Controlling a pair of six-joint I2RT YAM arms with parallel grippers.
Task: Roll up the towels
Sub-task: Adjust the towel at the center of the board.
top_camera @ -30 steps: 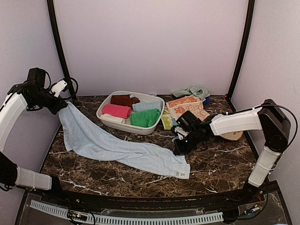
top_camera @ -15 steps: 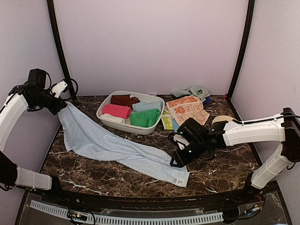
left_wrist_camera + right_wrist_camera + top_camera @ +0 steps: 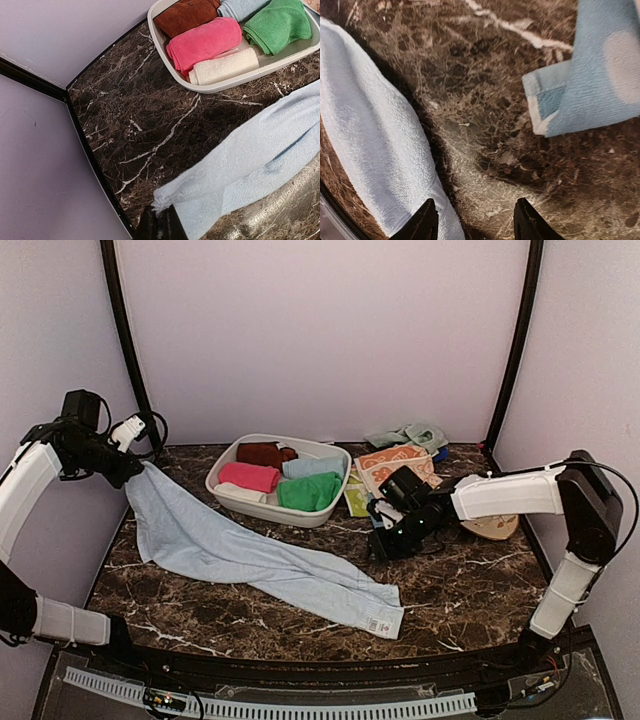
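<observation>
Right claw back off towel, half-cropped.

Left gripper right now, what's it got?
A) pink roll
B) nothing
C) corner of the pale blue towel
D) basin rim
C: the left gripper is shut on a corner of the pale blue towel, which drapes away from it. The basin and the pink roll lie apart from it.
</observation>
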